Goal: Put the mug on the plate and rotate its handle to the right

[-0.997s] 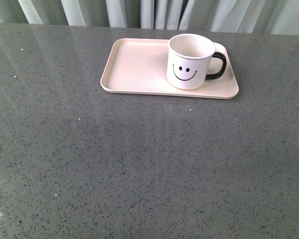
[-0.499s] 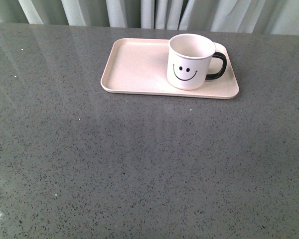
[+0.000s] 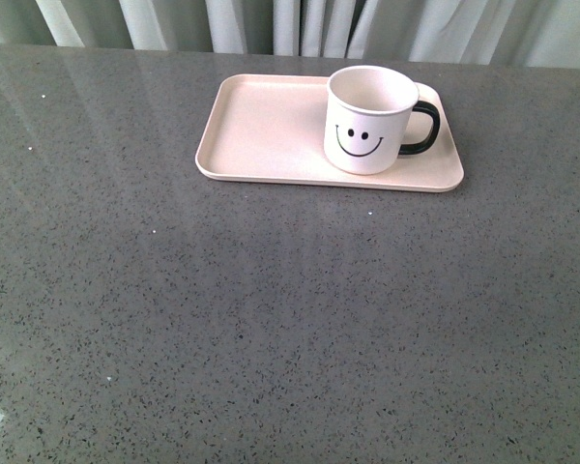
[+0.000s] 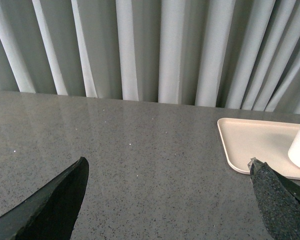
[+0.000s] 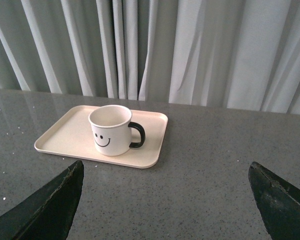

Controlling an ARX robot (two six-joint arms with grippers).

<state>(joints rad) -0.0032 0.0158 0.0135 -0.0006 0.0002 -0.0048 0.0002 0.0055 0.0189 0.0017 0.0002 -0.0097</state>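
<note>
The mug (image 3: 370,120) stands upright on the right half of the plate (image 3: 261,130), smiley face toward the robot. Its handle (image 3: 421,129) points right, over the plate's right end. The plate lies flat at the far side of the grey speckled worktop (image 3: 271,319), before pale curtains (image 5: 190,50). Left tool (image 4: 167,187): fingers wide apart, holding nothing. Right tool (image 5: 165,192): fingers wide apart, holding nothing, well short of the plate.
</note>
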